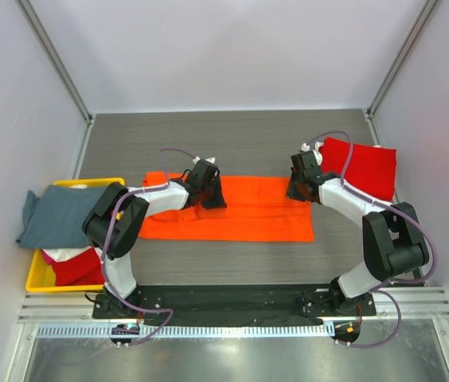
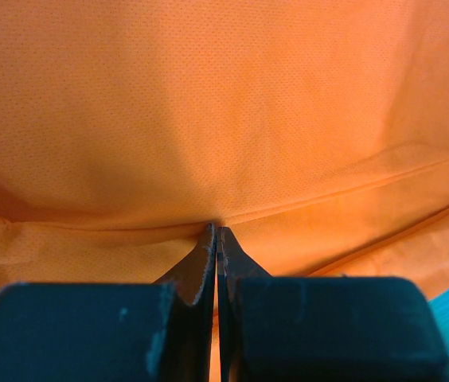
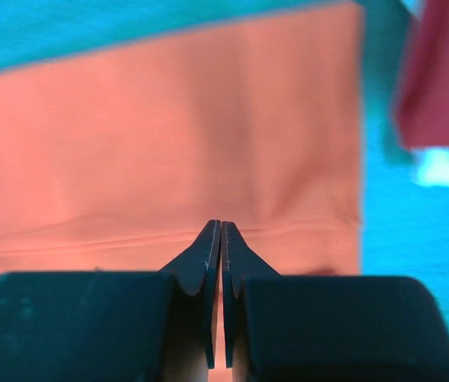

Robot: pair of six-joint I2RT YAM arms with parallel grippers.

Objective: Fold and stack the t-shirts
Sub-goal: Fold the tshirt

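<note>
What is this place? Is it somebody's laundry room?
Probably a robot lab booth, not a home: a left arm and right arm bolted to a grey table, plain white walls on metal posts, an orange shirt spread near a yellow bin.

White-and-black left arm and right arm, looping lilac cables, black wedge-shaped left tool and right tool.

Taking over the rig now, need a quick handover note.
Left end effector: shut on the orange t-shirt, at a crease near the middle.
Right end effector: shut, apparently empty, just above the same t-shirt, right side.
Orange t-shirt lies flat mid-table, part folded.
Done: red t-shirt looks folded, far right.
Left: finish and stack orange; grey-blue t-shirt and more beneath it wait in the yellow bin.
</note>
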